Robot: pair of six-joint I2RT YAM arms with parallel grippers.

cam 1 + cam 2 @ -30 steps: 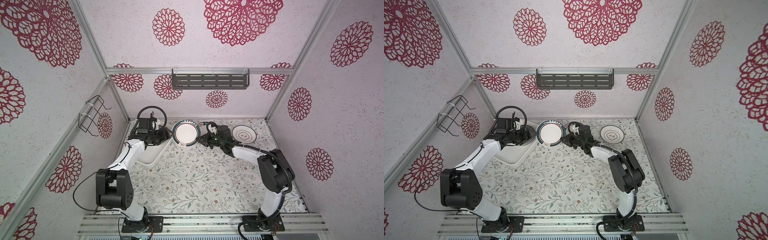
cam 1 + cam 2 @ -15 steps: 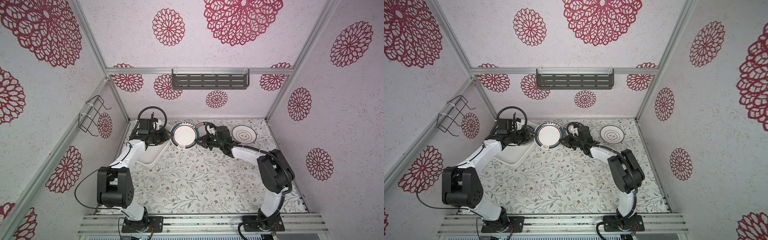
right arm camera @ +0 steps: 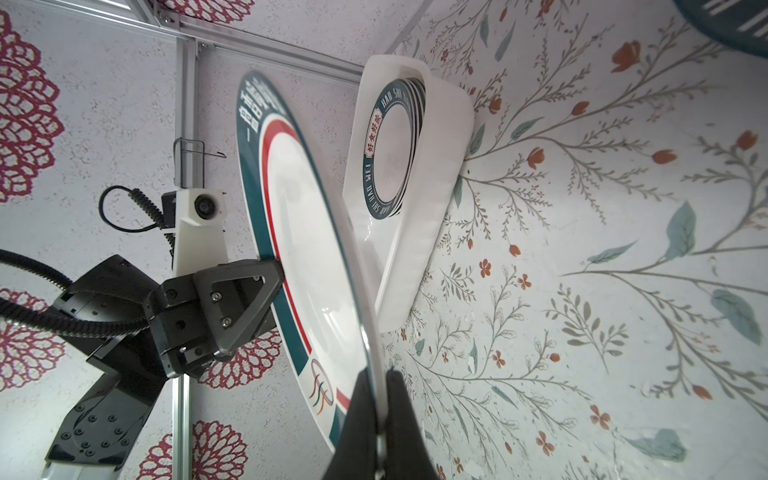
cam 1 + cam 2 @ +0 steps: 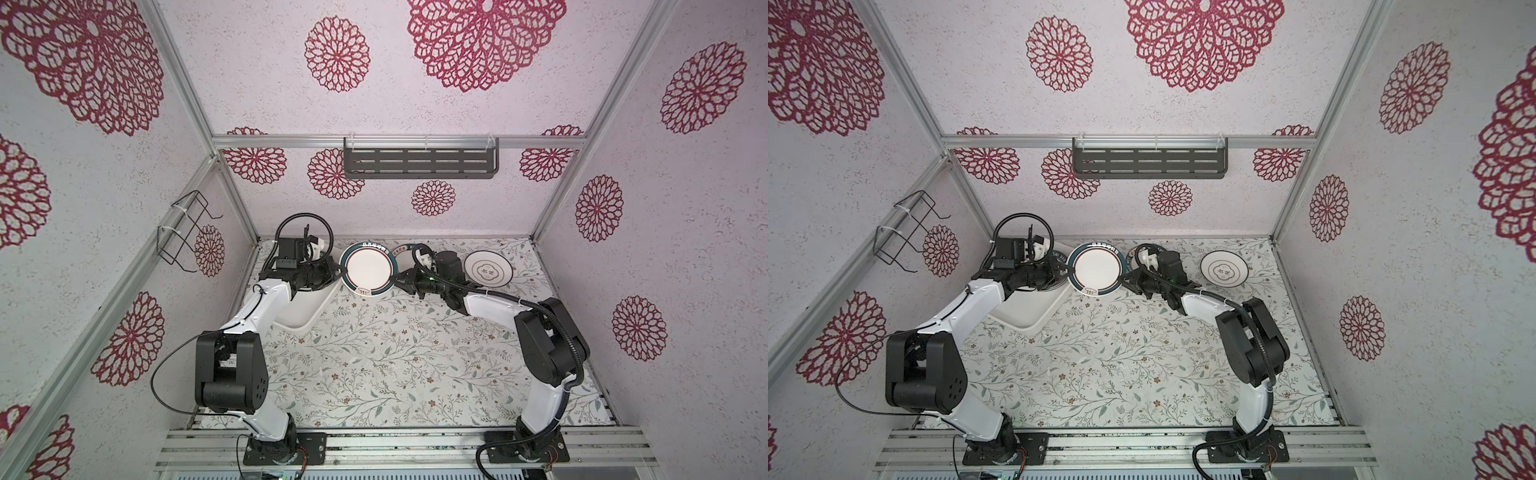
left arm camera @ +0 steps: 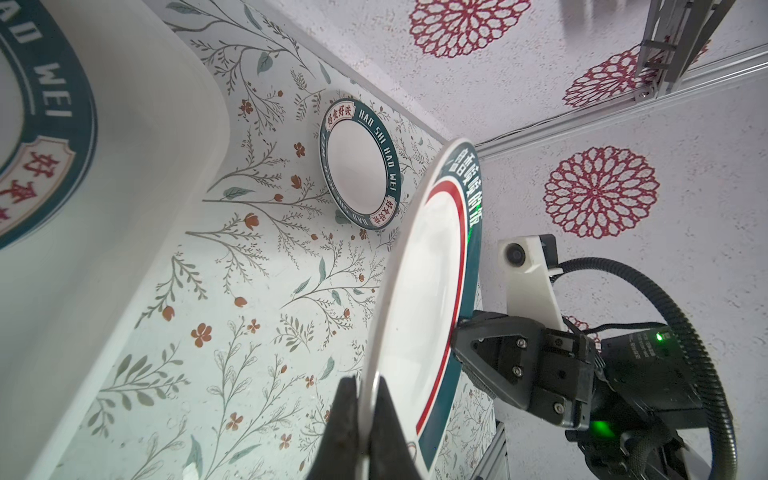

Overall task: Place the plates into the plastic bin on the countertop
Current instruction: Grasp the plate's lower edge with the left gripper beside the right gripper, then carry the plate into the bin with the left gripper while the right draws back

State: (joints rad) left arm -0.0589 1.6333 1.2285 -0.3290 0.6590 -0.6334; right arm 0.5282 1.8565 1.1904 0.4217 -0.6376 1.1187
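Far left on the countertop (image 4: pixel 395 353), entry one: the plastic bin (image 4: pixel 298 315). It holds a stack of plates. The top plate (image 3: pixel 388 153) shows a teal lettered rim, and I cannot count the stack.

Entry two: the left gripper (image 4: pixel 337 276), just right of the bin's far end. Change noted: a second ago it stood open beside the rim. Now it is pinched onto the left edge of the held plate (image 4: pixel 368 270). The left wrist view shows its fingers (image 5: pixel 345 415) clamped on either side of that rim.

Entry three: the held plate itself, teal rim with a red inner ring. It is lifted clear of the countertop, face up, just beside the bin on its right. It has drifted a little leftward, toward the bin, over that second.

Entry four: the right gripper (image 4: pixel 398 279), closed on the plate's right edge, as before. I log one plate, two grips, opposite edges.

Entry five: a teal-rimmed plate (image 4: pixel 402 251), flat on the countertop at the far edge, partly hidden behind the right gripper.

Entry six: a ringed plate (image 4: pixel 488 268), flat on the countertop, far right, untouched.

Reading: I judge this a handover at its midpoint. The left grip looks seated, so the right gripper should let go next. The left gripper can then carry the plate over the stack. Two more plates in view wait outside the bin.
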